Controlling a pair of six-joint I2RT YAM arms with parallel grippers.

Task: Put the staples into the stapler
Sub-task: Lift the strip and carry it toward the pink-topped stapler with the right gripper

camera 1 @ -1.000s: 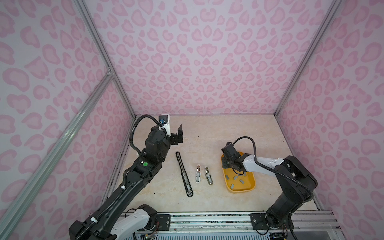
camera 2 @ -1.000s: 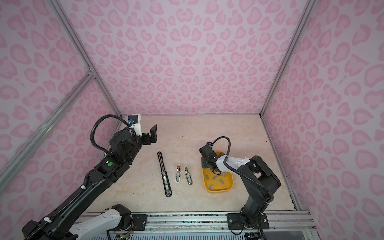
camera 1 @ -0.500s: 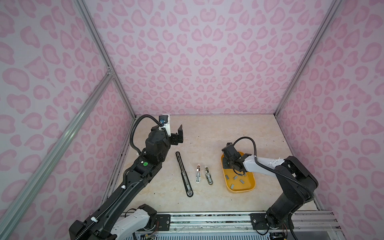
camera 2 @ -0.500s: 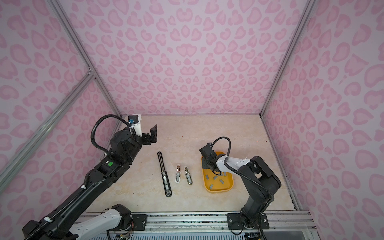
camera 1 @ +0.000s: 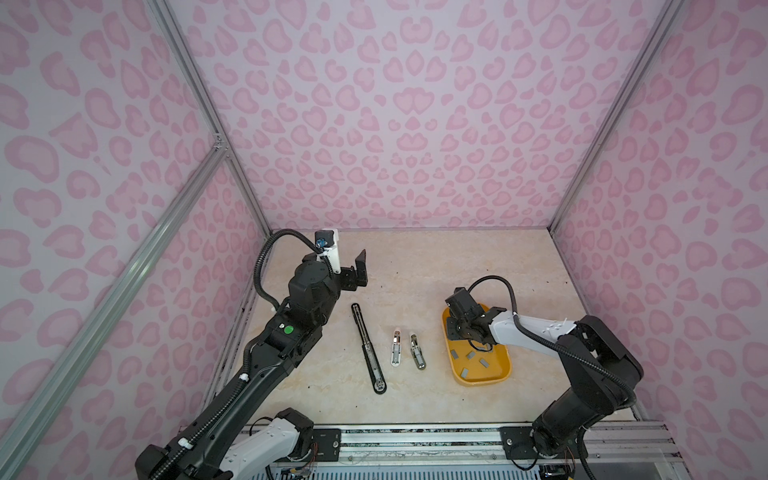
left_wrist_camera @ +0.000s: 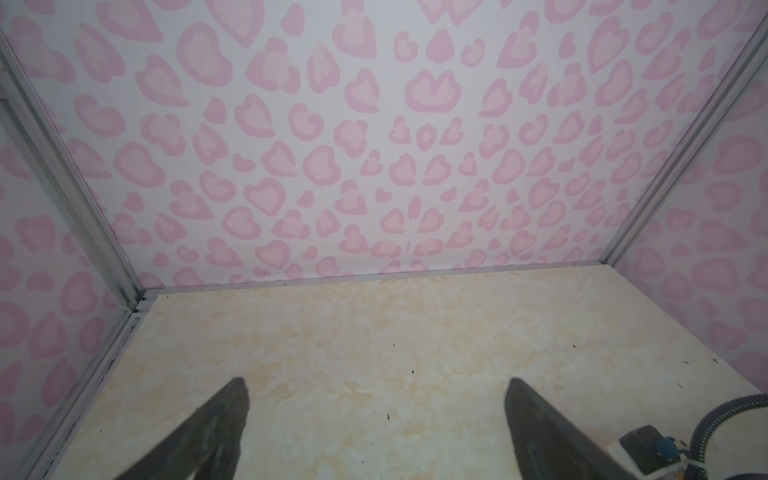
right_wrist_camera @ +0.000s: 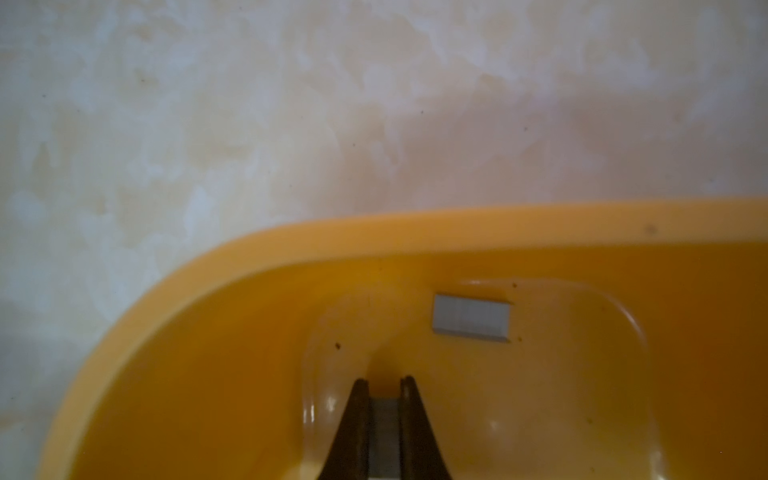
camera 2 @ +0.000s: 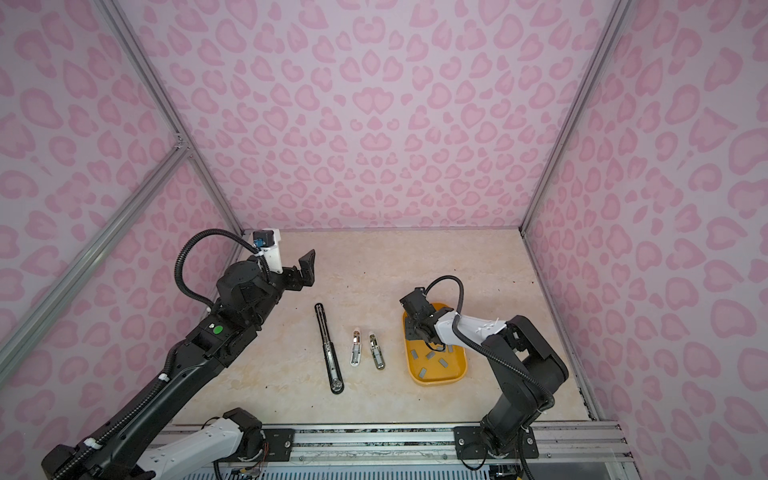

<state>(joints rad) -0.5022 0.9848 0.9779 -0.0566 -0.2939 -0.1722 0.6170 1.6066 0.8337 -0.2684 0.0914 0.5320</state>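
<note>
Several grey staples (camera 1: 469, 354) lie in a yellow tray (camera 1: 482, 381) at the right. My right gripper (right_wrist_camera: 384, 380) reaches down into the tray's far end (camera 2: 409, 332) and is shut on one staple strip (right_wrist_camera: 384, 432). A second strip (right_wrist_camera: 471, 318) lies loose just beyond the fingertips. A long black stapler (camera 1: 368, 347) lies opened flat at the middle of the table. Beside it are a small white stapler (camera 1: 397, 348) and a small metallic one (camera 1: 417, 351). My left gripper (left_wrist_camera: 376, 386) hangs open and empty above the back left of the table (camera 1: 347, 270).
Pink patterned walls with metal corner posts (camera 1: 582, 166) close the table in on three sides. A metal rail (camera 1: 415, 440) runs along the front edge. The right arm's cable (camera 1: 505, 286) loops above the tray.
My right gripper's jaws have closed onto a staple strip in the tray. Neither arm has visibly moved.
</note>
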